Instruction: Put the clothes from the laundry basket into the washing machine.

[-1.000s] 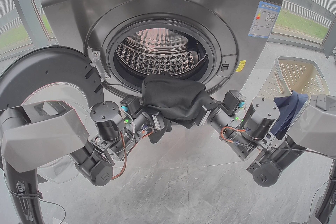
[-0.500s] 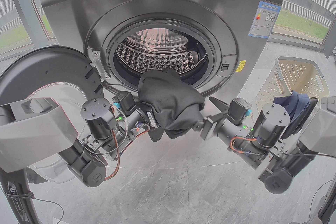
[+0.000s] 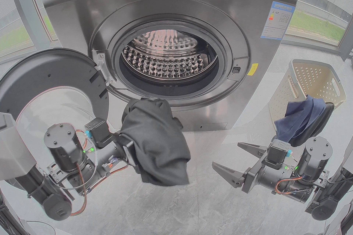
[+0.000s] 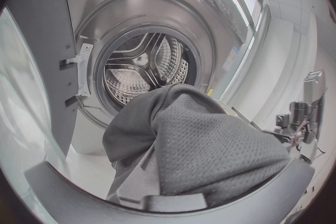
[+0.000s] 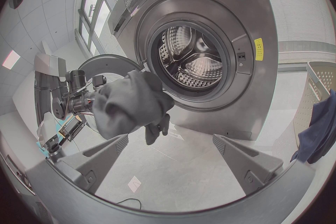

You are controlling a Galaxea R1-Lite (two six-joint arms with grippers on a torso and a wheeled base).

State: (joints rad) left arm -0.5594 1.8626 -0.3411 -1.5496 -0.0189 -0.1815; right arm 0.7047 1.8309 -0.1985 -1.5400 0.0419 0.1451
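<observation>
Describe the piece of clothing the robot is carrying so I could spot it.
Find the big grey washing machine with its round door open. Just below its opening, a black garment hangs bunched on the left claw. Unlike the blue garment draped over the laundry basket, it is black and held up.

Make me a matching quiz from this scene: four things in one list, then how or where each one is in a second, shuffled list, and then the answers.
Things
1. black garment
2. blue garment
3. washer door
4. right gripper

States
A. fingers spread, holding nothing
B. hanging over the laundry basket rim
C. held up on the left arm, outside the drum
D. swung open at the robot's left

Pairs: 1-C, 2-B, 3-D, 4-A
</observation>
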